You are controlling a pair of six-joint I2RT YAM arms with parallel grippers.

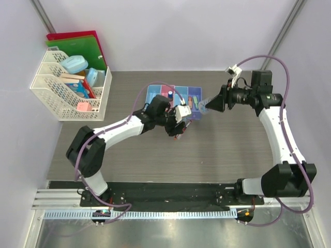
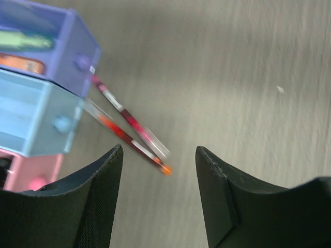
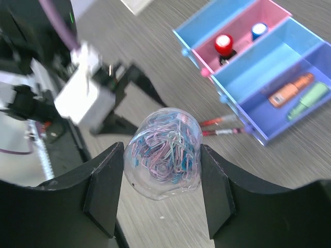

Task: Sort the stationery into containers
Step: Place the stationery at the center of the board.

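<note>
The four joined bins [image 1: 173, 97] stand at the table's middle back. In the right wrist view the pink bin [image 3: 243, 31] holds a red piece [image 3: 223, 44] and a blue piece [image 3: 258, 30]. The purple-blue bin [image 3: 305, 111] holds the orange marker [image 3: 290, 90] and a green piece [image 3: 307, 100]. Two red-and-black pens [image 2: 129, 124] lie on the table against the bins' front corner. My left gripper [image 2: 159, 150] is open and empty just above them. My right gripper [image 3: 162, 150] is shut on a clear tub of coloured paper clips [image 3: 163, 155] and holds it in the air right of the bins.
A white lattice rack [image 1: 67, 88] with boxes stands at the back left, with red and green folders [image 1: 83, 46] behind it. The two light blue bins [image 3: 261, 64] show nothing inside. The left gripper's white camera block [image 3: 85, 98] is near the held tub.
</note>
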